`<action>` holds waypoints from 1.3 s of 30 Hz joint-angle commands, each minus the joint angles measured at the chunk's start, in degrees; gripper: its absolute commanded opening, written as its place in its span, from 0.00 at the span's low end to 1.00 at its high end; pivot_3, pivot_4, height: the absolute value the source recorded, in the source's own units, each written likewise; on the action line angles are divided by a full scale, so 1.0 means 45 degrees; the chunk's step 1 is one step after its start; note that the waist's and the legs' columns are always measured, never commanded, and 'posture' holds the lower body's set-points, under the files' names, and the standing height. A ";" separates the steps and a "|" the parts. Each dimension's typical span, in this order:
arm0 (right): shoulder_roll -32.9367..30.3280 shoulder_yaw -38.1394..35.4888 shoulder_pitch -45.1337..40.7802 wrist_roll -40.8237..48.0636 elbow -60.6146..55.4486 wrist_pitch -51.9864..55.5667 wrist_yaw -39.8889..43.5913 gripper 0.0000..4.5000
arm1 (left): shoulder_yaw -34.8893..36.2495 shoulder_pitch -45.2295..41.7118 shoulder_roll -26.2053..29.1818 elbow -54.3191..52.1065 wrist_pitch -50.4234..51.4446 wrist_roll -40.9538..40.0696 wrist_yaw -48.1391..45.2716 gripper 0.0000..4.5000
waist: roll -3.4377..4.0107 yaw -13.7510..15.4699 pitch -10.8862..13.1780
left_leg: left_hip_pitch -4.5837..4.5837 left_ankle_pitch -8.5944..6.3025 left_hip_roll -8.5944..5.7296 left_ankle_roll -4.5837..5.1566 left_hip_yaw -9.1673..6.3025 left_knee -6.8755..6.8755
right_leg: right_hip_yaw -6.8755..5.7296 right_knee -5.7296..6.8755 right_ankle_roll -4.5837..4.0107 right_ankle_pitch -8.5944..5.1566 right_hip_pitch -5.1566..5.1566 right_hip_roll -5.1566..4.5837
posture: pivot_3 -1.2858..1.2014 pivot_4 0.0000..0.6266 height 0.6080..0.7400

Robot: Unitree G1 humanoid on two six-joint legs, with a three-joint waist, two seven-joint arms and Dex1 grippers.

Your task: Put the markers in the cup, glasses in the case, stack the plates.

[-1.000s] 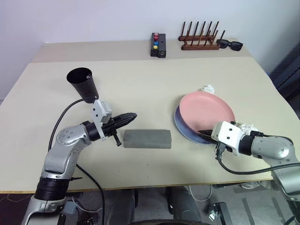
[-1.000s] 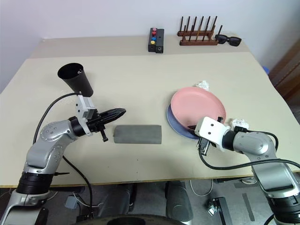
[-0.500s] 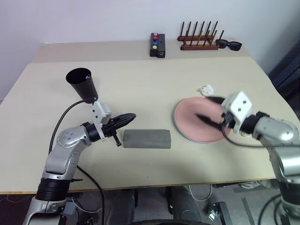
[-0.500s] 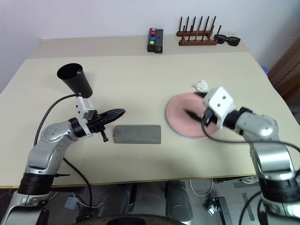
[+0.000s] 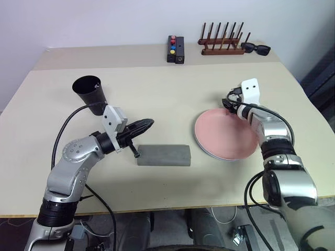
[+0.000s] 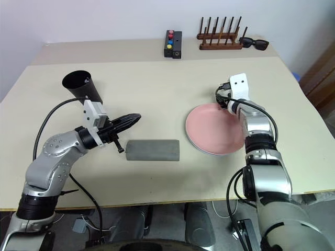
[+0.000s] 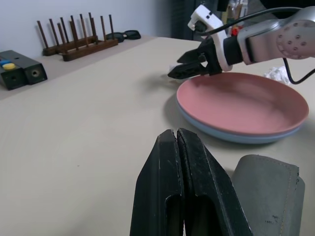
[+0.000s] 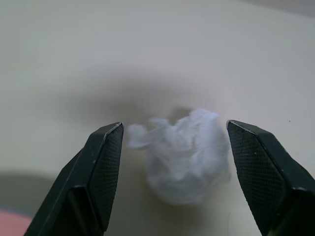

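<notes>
Right gripper lined up on the paper wad.
Head view: pink plate on blue, near the table's right edge; case shut mid-front, cup left.
Left wrist view: left gripper closed, empty.
Right wrist view: jaws open around the wad (closing would grab trash). No legible writing.

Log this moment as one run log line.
plates: stacked | right gripper: open, at crumpled paper | left gripper: shut, empty | case: closed
</notes>
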 commanded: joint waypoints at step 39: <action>-0.4391 -0.1919 1.0233 0.2188 -1.4539 0.1547 0.5497 0.79 | -0.0666 -0.0872 -0.0420 0.0823 -0.0196 -0.0098 -0.0722 0.00 | 0.0012 0.0124 0.0004 | 0.0001 -0.0007 -0.0002 0.0008 -0.0005 0.0028 | 0.0003 0.0000 0.0018 -0.0017 0.0025 -0.0003 | 0.52 0.24 0.99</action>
